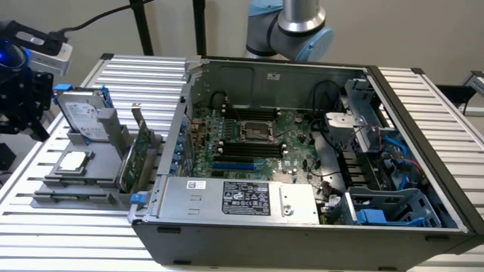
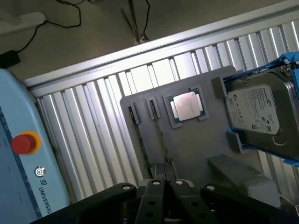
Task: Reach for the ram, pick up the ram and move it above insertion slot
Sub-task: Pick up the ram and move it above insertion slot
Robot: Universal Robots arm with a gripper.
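Observation:
The ram point(image 2: 161, 135) stands on edge in a narrow groove of the grey holder point(image 2: 196, 149), so it shows as a thin dark strip beside a second groove point(image 2: 140, 140). In the wrist view my gripper point(image 2: 166, 185) hovers above the near end of that strip, fingers together and nothing between them. In the exterior view the gripper point(image 1: 26, 113) hangs at the far left, beyond the holder's point(image 1: 53, 178) left end. The black memory slots point(image 1: 250, 148) lie on the motherboard inside the open computer case point(image 1: 302, 232).
The holder also carries a CPU point(image 2: 187, 106), a hard drive point(image 2: 254, 114) in a blue frame, and a tall green expansion card point(image 1: 136, 156) next to the case wall. A blue unit with a red stop button point(image 2: 24, 143) stands beside the ribbed table point(image 2: 93, 121).

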